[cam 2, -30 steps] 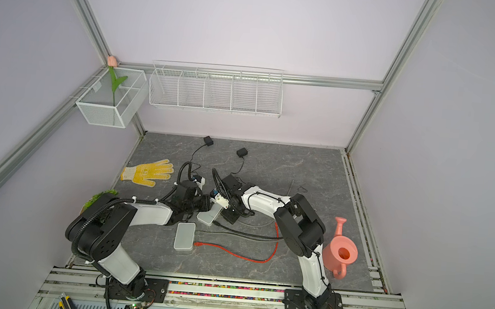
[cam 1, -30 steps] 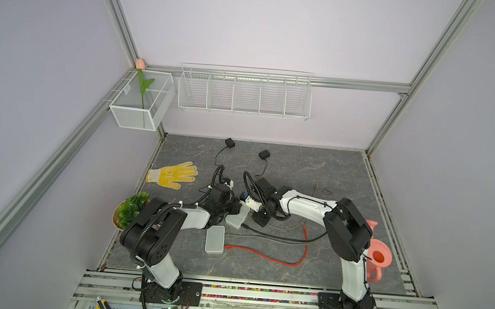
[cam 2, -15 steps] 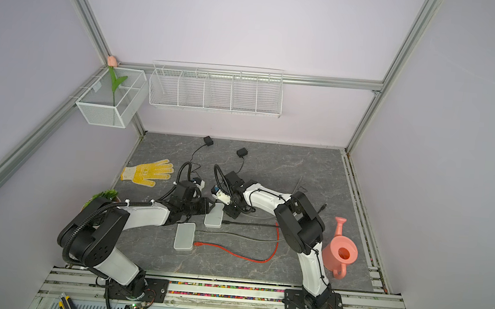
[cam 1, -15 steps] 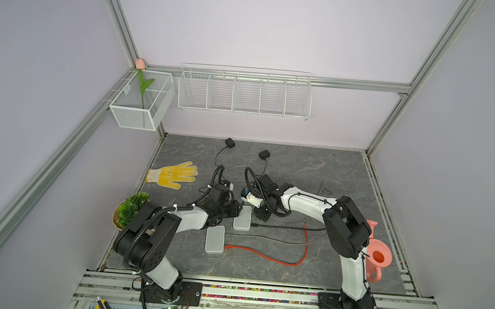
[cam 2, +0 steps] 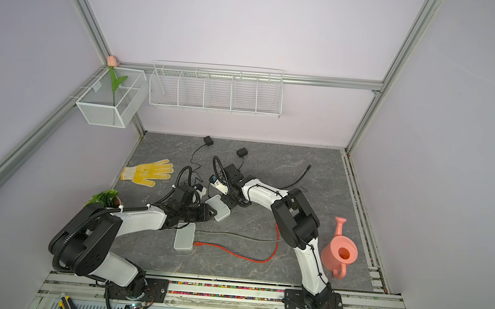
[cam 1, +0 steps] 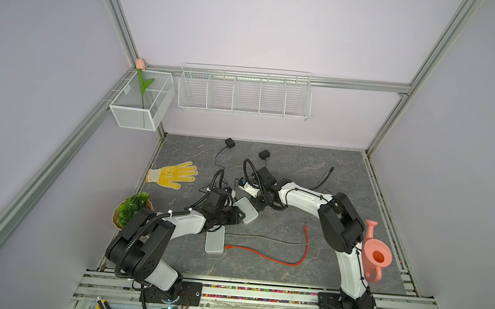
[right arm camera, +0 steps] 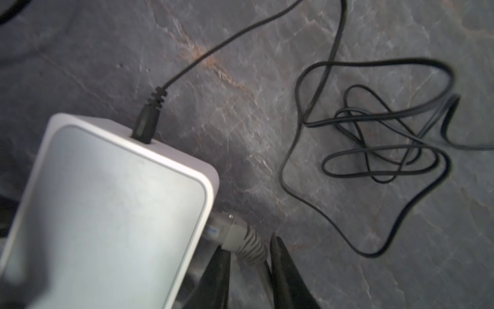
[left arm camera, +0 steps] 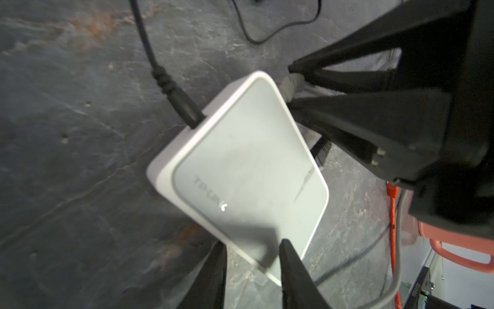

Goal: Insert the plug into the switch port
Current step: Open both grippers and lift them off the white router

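Grey plug (right arm camera: 235, 238) in switch (right arm camera: 107, 214) edge, R jaws parted astride it, L jaws clamp far corner.

The left arm (cam 1: 186, 225) and right arm (cam 1: 304, 198) share glossy white links, bulky black joint housings and black base plates (cam 1: 193, 290). Black corrugated conduit (cam 1: 138, 235) runs along the left, fixed by white ties (cam 1: 188, 210). The right gripper (left arm camera: 292, 85) is matte black, wedge-fingered, with two small silver screws (left arm camera: 379, 152)
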### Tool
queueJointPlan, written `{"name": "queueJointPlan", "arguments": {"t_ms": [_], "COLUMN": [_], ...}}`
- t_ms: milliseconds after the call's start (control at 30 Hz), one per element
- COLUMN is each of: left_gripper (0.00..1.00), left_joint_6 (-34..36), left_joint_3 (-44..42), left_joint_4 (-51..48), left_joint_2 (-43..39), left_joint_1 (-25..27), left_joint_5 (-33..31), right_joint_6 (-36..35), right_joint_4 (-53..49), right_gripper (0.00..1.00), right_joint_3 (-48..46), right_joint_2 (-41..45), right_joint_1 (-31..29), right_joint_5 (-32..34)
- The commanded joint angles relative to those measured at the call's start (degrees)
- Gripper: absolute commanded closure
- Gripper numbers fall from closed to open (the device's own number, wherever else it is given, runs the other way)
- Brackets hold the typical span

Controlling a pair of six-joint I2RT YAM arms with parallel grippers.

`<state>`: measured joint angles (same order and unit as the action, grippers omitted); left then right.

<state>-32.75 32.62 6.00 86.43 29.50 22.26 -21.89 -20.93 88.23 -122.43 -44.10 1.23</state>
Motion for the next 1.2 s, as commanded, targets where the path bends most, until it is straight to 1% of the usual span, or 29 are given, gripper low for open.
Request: {"name": "queueJointPlan", "arguments": {"t_ms": [0, 67, 267, 667, 767, 867, 1000, 1167], "left_gripper": [0.67, 0.67, 0.65, 0.63, 0.62, 0.59, 0.58, 0.55], "left_joint_6": [1.8, 2.5, 4.1, 4.6, 5.3, 5.7, 5.7, 6.9], "left_joint_3": [2.8, 3.4, 3.8, 1.9, 2.5, 3.3, 5.0, 4.3], "left_joint_4": [1.1, -0.4, -3.7, -6.0, -8.3, -10.3, -13.6, -12.9], "left_joint_2": [-2.5, -3.5, -6.6, -11.8, -13.7, -15.8, -19.4, -24.7], "left_joint_1": [-0.8, -1.6, -3.3, -5.9, -6.1, -6.1, -6.2, -6.2], "left_joint_5": [4.9, 4.7, 3.9, 2.2, -0.3, -3.7, -10.8, -16.7], "right_joint_6": [0.5, 0.5, 0.8, 1.9, 2.4, 3.2, 4.5, 6.1], "right_joint_4": [6.1, 6.0, 5.0, 5.1, 5.3, 5.5, 5.5, 5.3], "right_gripper": [0.69, 0.68, 0.6, 0.57, 0.57, 0.55, 0.54, 0.52], "right_joint_3": [-1.5, -2.3, -3.2, -6.9, -7.8, -8.6, -9.1, -10.0], "right_joint_2": [4.0, 5.0, 6.9, 12.3, 14.4, 16.5, 19.1, 21.9], "right_joint_1": [-1.9, -1.8, -1.5, -0.8, -0.4, 0.2, 1.2, 2.6], "right_joint_5": [-4.2, -4.0, -3.2, -1.7, -1.6, -1.6, -1.5, -0.9]}}
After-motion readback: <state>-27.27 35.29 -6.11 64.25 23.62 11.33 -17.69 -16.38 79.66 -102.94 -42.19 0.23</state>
